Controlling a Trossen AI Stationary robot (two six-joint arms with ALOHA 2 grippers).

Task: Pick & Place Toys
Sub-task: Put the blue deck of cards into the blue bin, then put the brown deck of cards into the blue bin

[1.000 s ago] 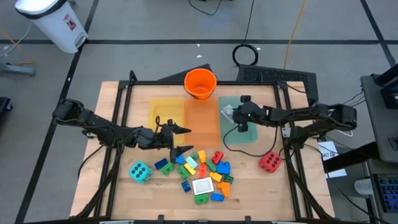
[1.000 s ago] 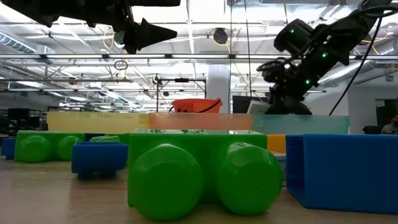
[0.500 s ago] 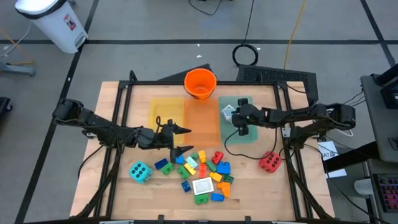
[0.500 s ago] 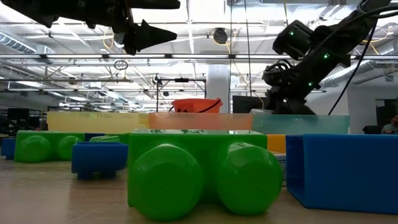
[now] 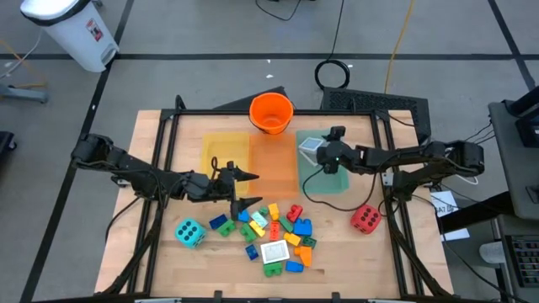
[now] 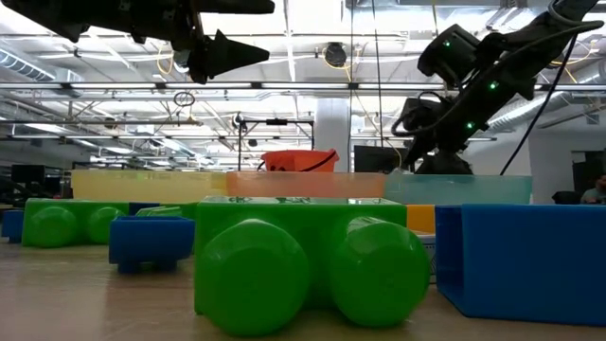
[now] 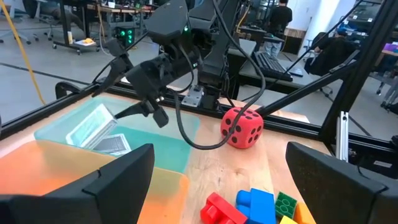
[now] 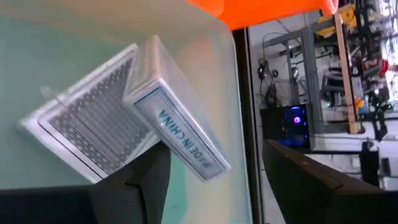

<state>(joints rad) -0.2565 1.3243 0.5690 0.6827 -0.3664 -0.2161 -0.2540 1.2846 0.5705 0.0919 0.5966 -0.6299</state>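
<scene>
An orange bucket (image 5: 271,113) stands at the table's (image 5: 354,261) far edge; yellow (image 5: 224,150), orange (image 5: 274,164) and green trays (image 5: 337,179) lie before it.

Two card packs (image 5: 309,150) lying overlapped in green tray (image 5: 341,179); bricks (image 5: 274,232) clustering mid-surface; red die (image 5: 365,219), teal die (image 5: 189,231) flanking.

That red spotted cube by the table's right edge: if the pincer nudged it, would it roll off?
The red foam die with black spots would probably tumble a face or two, since its corners look rounded. It seems light, so likely easy to shove. It should squash slightly when squeezed.

Table (image 5: 168,261): bricks (image 5: 274,231), 2 dice (image 5: 189,231).
</scene>
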